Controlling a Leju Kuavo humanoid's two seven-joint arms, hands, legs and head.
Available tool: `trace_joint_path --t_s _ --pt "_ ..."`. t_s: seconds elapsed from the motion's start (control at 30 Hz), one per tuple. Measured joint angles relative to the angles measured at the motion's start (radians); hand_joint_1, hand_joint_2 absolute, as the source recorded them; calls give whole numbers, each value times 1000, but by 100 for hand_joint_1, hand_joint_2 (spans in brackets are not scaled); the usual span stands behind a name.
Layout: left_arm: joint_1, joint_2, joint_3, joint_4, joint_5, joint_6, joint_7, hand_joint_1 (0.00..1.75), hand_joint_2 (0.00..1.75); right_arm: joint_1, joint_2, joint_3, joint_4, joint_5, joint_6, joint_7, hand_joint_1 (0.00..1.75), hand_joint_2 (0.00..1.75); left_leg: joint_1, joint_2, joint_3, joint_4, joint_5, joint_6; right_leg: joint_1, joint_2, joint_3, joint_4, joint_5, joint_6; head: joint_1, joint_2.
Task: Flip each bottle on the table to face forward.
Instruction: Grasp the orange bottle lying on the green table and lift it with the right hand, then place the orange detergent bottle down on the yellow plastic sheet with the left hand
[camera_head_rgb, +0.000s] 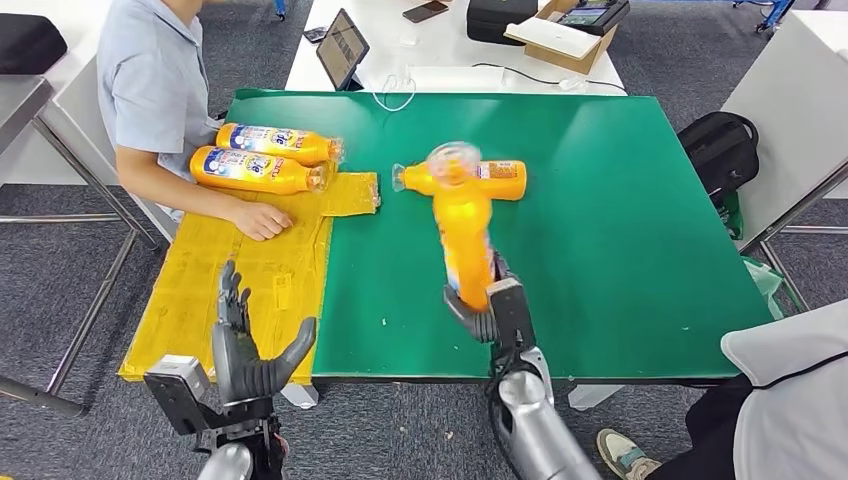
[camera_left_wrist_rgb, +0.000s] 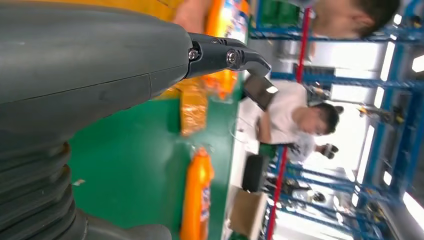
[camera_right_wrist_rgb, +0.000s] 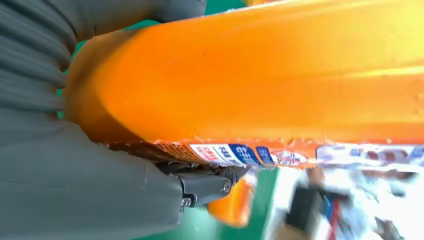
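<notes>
Right hand (camera_head_rgb: 490, 305) of mine grips the orange bottle (camera_head_rgb: 463, 225) low by its base, lifted above the green table (camera_head_rgb: 620, 260); smooth, probably slippery plastic, best held mid-body.

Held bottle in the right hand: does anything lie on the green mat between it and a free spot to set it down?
Partly. The right hand grips the held bottle above the green mat; another bottle lies crosswise just beyond its raised top. The mat to its sides looks bare.

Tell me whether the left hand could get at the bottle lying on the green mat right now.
Probably not easily: the left hand is open over the yellow sheet, and the right hand with its raised bottle stands before the lying bottle.
</notes>
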Motion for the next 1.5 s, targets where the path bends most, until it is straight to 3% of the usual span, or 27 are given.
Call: trace_joint_path --t_s 0.1,0.2,0.5,0.8,1.2,1.27,1.3,1.33,1.37,1.43,1.5 --pt "16 -3 -1 0 -2 2 7 0 175 51 14 27 -105 -15 -46 -14 175 175 -1 0 -2 0 0 0 -1 0 -2 0 0 0 0 0" --pt "27 11 -19 0 -21 -73 23 0 175 85 18 69 -169 12 -79 -31 175 175 -2 -1 -2 0 0 0 -2 0 -2 0 0 0 0 0" --pt "36 64 -109 0 -72 -231 -6 0 175 114 11 219 -193 78 -29 -26 175 175 -1 0 -2 0 0 0 -1 0 -2 0 0 0 0 0" --pt "-12 66 -152 -1 -18 -332 -7 0 175 63 13 456 -37 190 20 -37 175 175 -1 0 -2 0 0 0 -2 0 -2 0 0 0 0 0" --pt "-11 79 -143 0 107 -359 -4 0 175 -35 33 558 147 192 -17 -57 175 175 -1 1 -2 0 0 0 -2 0 -4 0 0 0 0 0" --pt "-8 80 -138 1 111 -359 -5 82 175 -45 36 566 167 192 -18 -61 174 175 -1 1 -2 0 0 0 -2 0 -4 0 0 0 0 0" --pt "-6 80 -136 1 115 -358 -5 126 175 -50 38 570 175 192 -18 -61 164 175 -1 1 -2 0 0 0 -2 0 -4 0 0 0 0 0" --pt "-5 80 -133 2 123 -357 -4 169 175 -54 39 574 184 193 -17 -61 129 175 -1 2 -2 0 0 0 -2 0 -4 0 0 0 0 0" --pt "-4 80 -131 4 133 -356 -3 175 175 -58 41 579 192 195 -17 -61 86 175 -1 2 -2 0 0 0 -2 0 -4 0 0 0 0 0" --pt "-4 79 -127 8 160 -354 4 175 175 -65 43 592 209 199 -20 -62 8 87 -1 2 -2 0 0 0 -2 0 -4 0 0 0 0 0" --pt "-7 79 -123 11 189 -354 14 175 175 -67 44 605 222 200 -31 -64 0 0 -1 1 -2 0 0 0 -2 0 -4 0 0 0 0 0"
